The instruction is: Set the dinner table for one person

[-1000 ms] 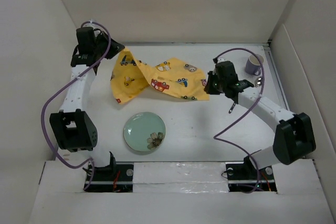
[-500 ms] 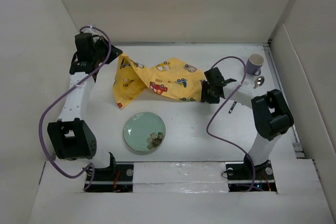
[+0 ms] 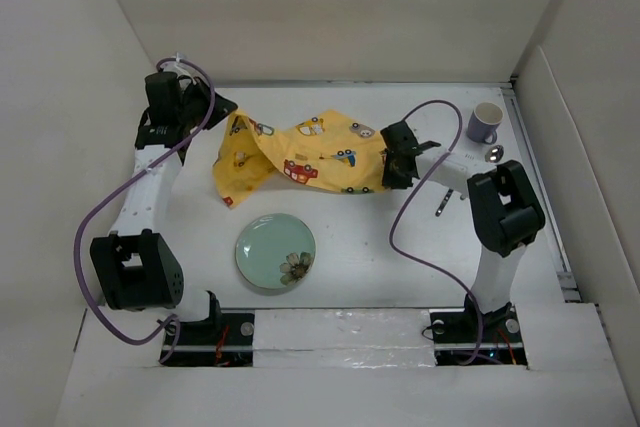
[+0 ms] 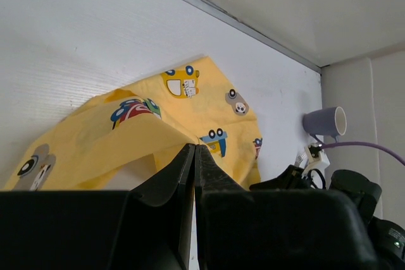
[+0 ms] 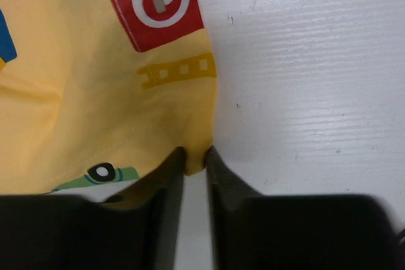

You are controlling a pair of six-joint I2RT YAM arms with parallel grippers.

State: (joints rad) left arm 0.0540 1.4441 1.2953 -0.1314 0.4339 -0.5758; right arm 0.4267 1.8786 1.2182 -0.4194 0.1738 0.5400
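The white bench [image 3: 380,247] fills the floor between the white walls, and all the things lie on it. At the far left, the left end effector [image 3: 226,111] is closed on the left corner of the yellow cloth [image 3: 310,157]. In the left wrist view its fingers [image 4: 171,175] meet with no gap, and the cloth comes out at the tips. This corner is lifted. The cloth is folded and wrinkled below it and spreads to the right across the far half of the bench. In front of the cloth, apart from it, a green plate [image 3: 275,252] lies flat. The right end effector [image 3: 389,171] pinches the right edge of the cloth, and its fingers [image 5: 161,188] are almost together, with only the hem between them. Further right, a purple mug [image 3: 485,124] stands upright, and a spoon [image 3: 494,155] lies just in front of it.
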